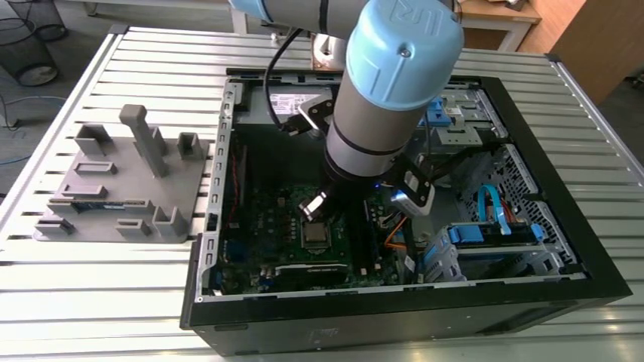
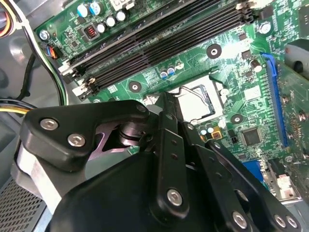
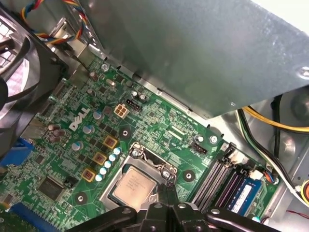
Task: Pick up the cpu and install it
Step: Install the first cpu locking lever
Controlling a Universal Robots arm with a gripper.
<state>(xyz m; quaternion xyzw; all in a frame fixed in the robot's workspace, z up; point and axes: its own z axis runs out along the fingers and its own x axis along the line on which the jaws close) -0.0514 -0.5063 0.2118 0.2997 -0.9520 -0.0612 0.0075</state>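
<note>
Cpu: lay flat inside the socket. Judged light, stiff, slick-topped and fragile; best taken by opposite edges. Gripper: hung over the socket's rim, jaws seemingly closed together, holding nothing.

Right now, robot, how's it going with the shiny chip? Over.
Pincer low over the motherboard. Cpu sitting in its socket, just beside the pincer. Nothing lying on it.
</note>
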